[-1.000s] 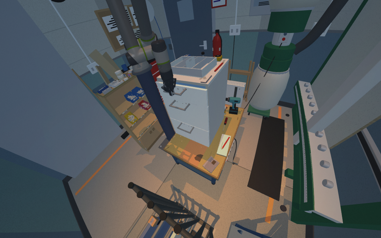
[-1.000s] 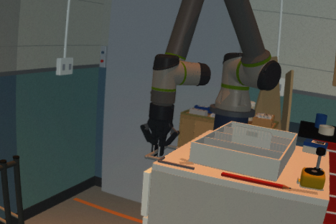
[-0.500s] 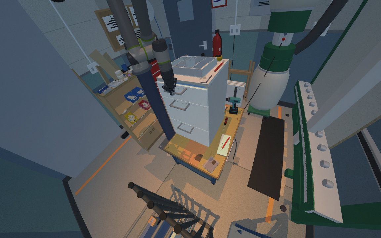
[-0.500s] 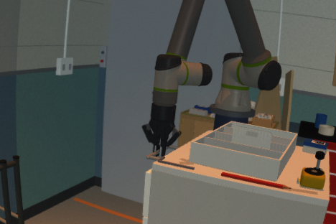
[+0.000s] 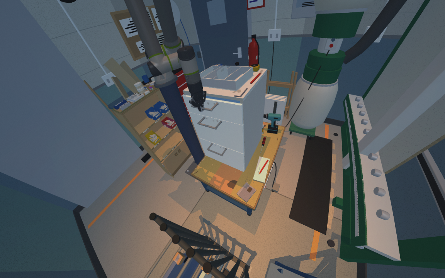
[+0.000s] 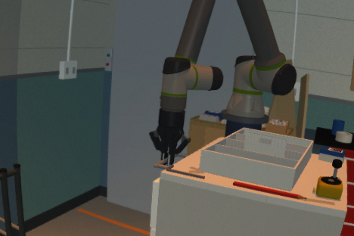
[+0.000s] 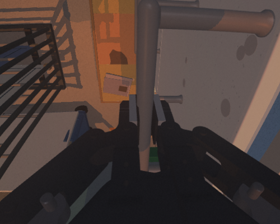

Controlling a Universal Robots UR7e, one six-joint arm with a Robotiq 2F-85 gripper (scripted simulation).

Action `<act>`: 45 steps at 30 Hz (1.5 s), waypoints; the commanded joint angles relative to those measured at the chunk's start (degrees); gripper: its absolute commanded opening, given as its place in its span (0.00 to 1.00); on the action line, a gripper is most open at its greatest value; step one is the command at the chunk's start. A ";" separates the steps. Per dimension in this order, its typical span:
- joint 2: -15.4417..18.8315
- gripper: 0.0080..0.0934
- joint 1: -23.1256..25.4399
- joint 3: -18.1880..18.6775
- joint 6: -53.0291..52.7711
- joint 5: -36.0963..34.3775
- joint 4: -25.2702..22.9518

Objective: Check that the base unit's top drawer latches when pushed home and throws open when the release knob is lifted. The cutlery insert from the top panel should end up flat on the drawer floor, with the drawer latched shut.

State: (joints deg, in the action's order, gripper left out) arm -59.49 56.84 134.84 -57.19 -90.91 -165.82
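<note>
My gripper (image 5: 200, 105) (image 6: 168, 160) (image 7: 145, 112) hangs at the front of the white base unit (image 5: 229, 117), pointing down over the top drawer's handle (image 5: 210, 105) (image 6: 162, 164) (image 7: 147, 72). The top drawer (image 5: 217, 103) stands slightly out from the unit's front. The grey cutlery insert (image 5: 226, 76) (image 6: 257, 156) sits flat on the top panel, with a red pencil (image 5: 255, 77) (image 6: 269, 190) beside it. The release knob (image 6: 335, 164) stands on a yellow base at the panel's far corner. The gripper is closed around the bar of the top drawer's handle.
The arm's dark blue pedestal (image 5: 179, 117) stands close beside the unit's left side. Two lower drawers (image 5: 214, 138) are closed beneath. The unit rests on a wooden bench (image 5: 238, 173) with a drill (image 5: 273, 122), screwdriver and notepad. A black rack (image 5: 196, 245) stands on the floor in front.
</note>
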 commanded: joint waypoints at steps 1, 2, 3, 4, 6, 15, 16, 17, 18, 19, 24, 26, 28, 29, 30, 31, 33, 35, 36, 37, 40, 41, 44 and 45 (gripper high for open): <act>-0.18 0.00 0.30 0.19 0.04 0.91 0.38; -0.18 0.00 0.23 0.16 0.12 0.91 0.40; -0.17 0.00 0.15 0.13 0.20 0.91 0.41; -0.16 0.00 0.08 0.11 0.27 0.91 0.43; -0.14 0.00 -0.07 0.05 0.41 0.91 0.47; -0.10 0.00 -0.41 -0.07 0.75 0.91 0.56; -0.10 0.00 -0.41 -0.07 0.76 0.91 0.56; -0.10 0.00 -0.41 -0.08 0.76 0.91 0.56; -0.10 0.01 -0.41 -0.08 0.76 0.91 0.56; -0.10 0.04 -0.41 -0.08 0.76 0.91 0.56; -0.10 0.15 -0.41 -0.08 0.76 0.91 0.56; -0.10 0.20 -0.41 -0.08 0.76 0.91 0.56; -0.10 0.25 -0.41 -0.08 0.76 0.91 0.56; -0.10 0.27 -0.41 -0.08 0.76 0.91 0.56; -0.10 0.29 -0.41 -0.08 0.76 0.91 0.56; -0.10 0.32 -0.41 -0.08 0.76 0.91 0.56; -0.10 0.36 -0.41 -0.08 0.76 0.91 0.56; -0.10 0.41 -0.41 -0.08 0.76 0.91 0.56; -0.10 0.43 -0.41 -0.08 0.76 0.91 0.56; -0.10 0.46 -0.41 -0.08 0.76 0.91 0.56; -0.10 0.47 -0.41 -0.08 0.76 0.91 0.56; -0.10 0.47 -0.41 -0.08 0.76 0.91 0.56; -0.10 0.47 -0.41 -0.08 0.76 0.91 0.56; -0.10 0.47 -0.41 -0.08 0.76 0.91 0.56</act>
State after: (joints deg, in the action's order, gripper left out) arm -59.56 56.43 134.78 -56.43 -90.00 -165.23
